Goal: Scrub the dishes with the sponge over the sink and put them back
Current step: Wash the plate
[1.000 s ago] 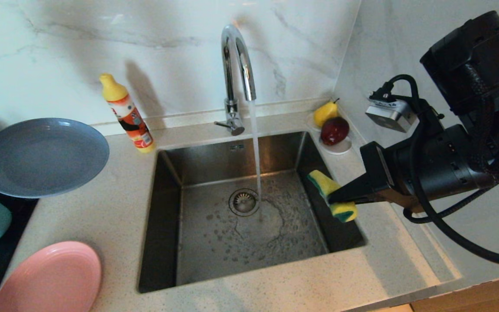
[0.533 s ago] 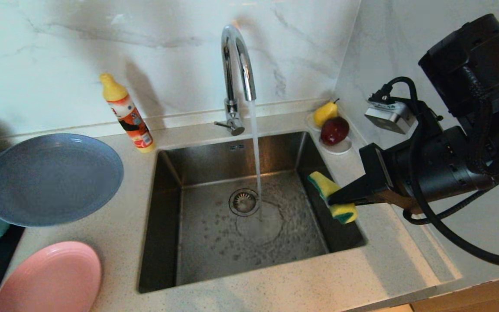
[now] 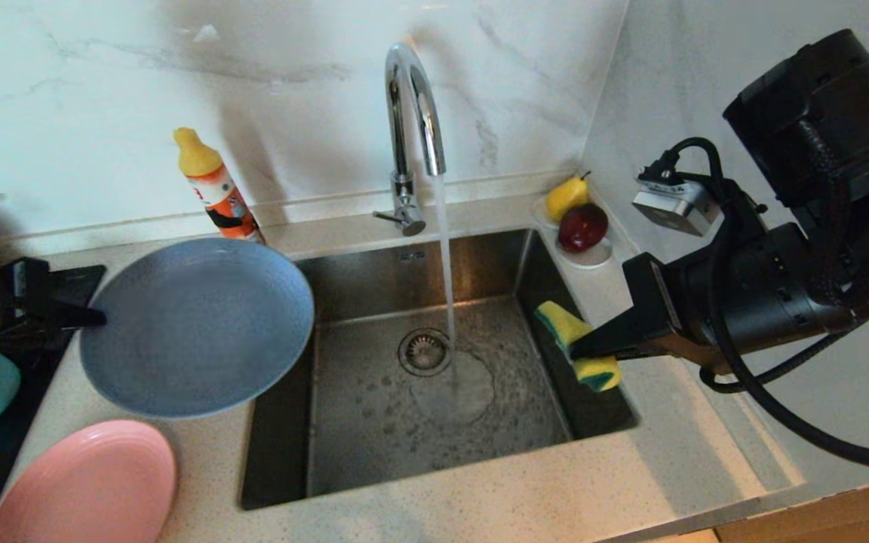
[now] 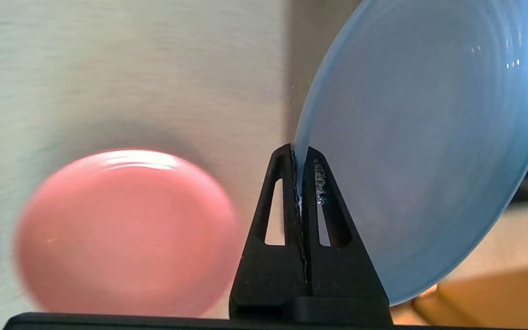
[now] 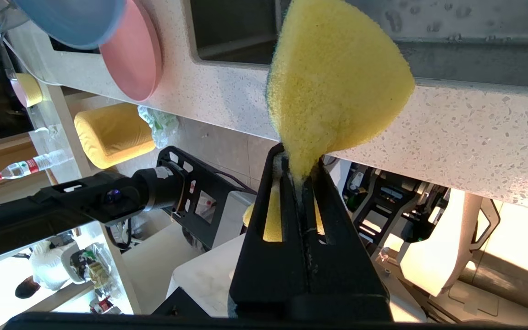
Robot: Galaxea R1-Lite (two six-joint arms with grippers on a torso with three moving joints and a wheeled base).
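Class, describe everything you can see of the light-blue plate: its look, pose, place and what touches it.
The light-blue plate is round, glossy and shallow, with a low raised rim and faint rings inside; it looks ceramic or plastic. It hangs in the air, tilted, over the counter and the sink's left edge, hiding the base of the soap bottle. Only the left pincer touches it, shut on its rim.

Head camera looks steeply down on the sink (image 3: pixel 434 392). Each wrist camera sits close behind its tool, both seeing the pink plate (image 4: pixel 126 233).
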